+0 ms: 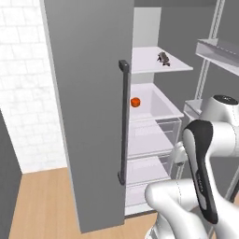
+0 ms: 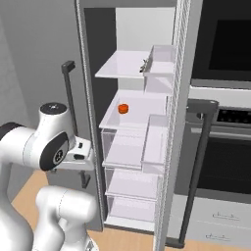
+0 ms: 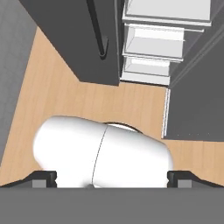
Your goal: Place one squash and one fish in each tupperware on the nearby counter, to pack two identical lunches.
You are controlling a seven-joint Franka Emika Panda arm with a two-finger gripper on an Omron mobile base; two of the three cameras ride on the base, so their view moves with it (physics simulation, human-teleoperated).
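Note:
An orange-red squash (image 1: 135,102) (image 2: 123,108) sits on the middle shelf of the open fridge. A dark fish (image 1: 163,58) lies on the shelf above; in the right base view the fish (image 2: 145,65) is partly hidden behind a door bin. My gripper (image 3: 113,177) points down at the wooden floor in front of the fridge, well below and outside both shelves. Its fingers (image 3: 46,177) stand wide open with nothing between them. The tupperware is out of view.
The grey left fridge door (image 1: 88,116) with its long dark handle (image 1: 123,121) is shut beside the arm. The right door (image 2: 164,147) carries clear bins. Clear drawers (image 1: 147,140) fill the fridge's lower part. An oven (image 2: 225,157) stands to the right.

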